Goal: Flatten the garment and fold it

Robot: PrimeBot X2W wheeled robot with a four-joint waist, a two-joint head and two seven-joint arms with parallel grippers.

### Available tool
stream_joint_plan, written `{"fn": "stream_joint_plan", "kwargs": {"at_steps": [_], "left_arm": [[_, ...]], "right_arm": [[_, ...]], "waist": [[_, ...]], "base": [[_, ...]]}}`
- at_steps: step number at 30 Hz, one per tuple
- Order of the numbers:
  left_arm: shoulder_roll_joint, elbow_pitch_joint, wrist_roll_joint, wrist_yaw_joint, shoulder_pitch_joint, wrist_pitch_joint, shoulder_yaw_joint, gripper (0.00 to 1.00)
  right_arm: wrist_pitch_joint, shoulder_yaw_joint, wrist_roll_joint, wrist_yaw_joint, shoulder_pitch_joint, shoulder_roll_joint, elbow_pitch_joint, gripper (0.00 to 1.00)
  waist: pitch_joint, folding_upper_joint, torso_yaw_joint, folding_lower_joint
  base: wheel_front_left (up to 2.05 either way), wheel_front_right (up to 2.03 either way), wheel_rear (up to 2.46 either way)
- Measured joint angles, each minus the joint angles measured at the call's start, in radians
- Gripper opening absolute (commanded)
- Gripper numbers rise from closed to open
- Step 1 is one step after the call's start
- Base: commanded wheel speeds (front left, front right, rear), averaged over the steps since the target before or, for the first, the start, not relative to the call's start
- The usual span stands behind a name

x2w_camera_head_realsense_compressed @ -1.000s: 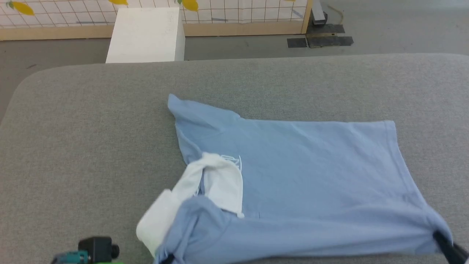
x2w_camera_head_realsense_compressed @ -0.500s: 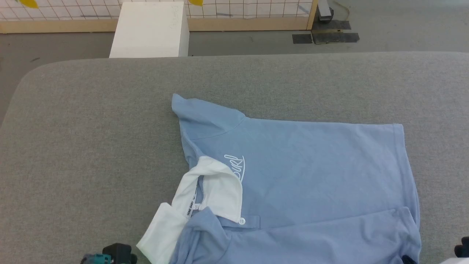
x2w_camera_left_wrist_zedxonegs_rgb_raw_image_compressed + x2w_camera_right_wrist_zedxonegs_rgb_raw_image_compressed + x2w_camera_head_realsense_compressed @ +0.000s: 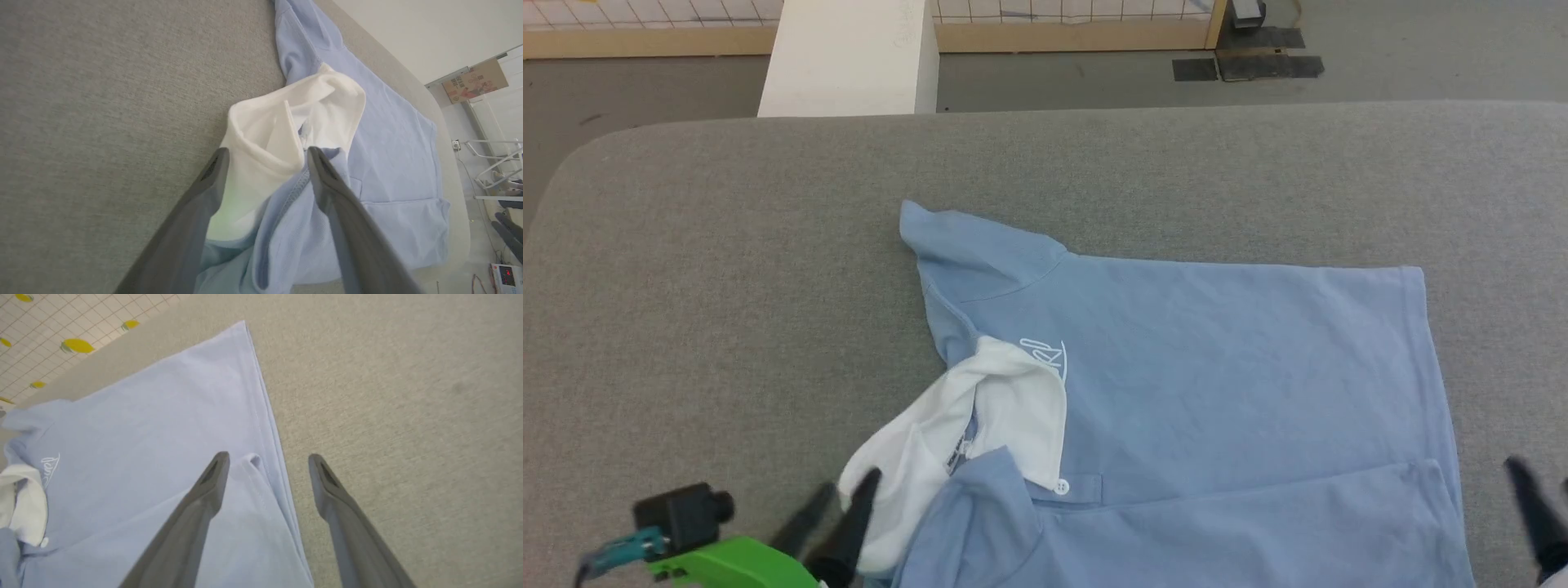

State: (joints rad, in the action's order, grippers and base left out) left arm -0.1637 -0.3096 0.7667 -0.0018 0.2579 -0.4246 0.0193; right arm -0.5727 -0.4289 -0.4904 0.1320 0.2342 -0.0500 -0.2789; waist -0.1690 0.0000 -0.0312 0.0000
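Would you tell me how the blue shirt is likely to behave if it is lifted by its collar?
Likely floppy: the garment lies in soft folds, its white collar crumpled, so it should drape. Pushed, it would probably bunch on the textured grey surface rather than slide.

The garment [image 3: 1217, 392] runs off the head view's bottom edge.

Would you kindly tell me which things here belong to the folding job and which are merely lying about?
Job in hand:
garment
left gripper, open
right gripper, open
grey surface under the garment

Lying about:
white box
dark floor mats
gridded panel
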Motion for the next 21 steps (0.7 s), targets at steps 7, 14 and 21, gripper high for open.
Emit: {"fn": "stream_joint_plan", "kwargs": {"at_steps": [7, 14, 21], "left_arm": [[0.028, -0.052, -0.214, -0.03, -0.073, 0.346, -0.008, 1.0], [0.066, 0.092, -0.397, -0.041, -0.095, 0.633, 0.068, 1.0], [0.095, 0.206, -0.436, -0.024, -0.093, 0.677, 0.096, 1.0]], "right_arm": [[0.337, 0.052, 0.131, 0.0, -0.103, 0.0, -0.081, 1.0], [0.556, 0.17, 0.254, 0.0, -0.099, 0.0, -0.04, 1.0], [0.657, 0.196, 0.249, 0.0, -0.058, 0.0, 0.078, 1.0]], "waist": [[0.008, 0.0, 0.009, 0.0], [0.015, 0.0, 0.011, 0.0], [0.017, 0.0, 0.015, 0.0]], "base": [[0.0, 0.0, 0.0], [0.0, 0.0, 0.0], [0.0, 0.0, 0.0]]}}
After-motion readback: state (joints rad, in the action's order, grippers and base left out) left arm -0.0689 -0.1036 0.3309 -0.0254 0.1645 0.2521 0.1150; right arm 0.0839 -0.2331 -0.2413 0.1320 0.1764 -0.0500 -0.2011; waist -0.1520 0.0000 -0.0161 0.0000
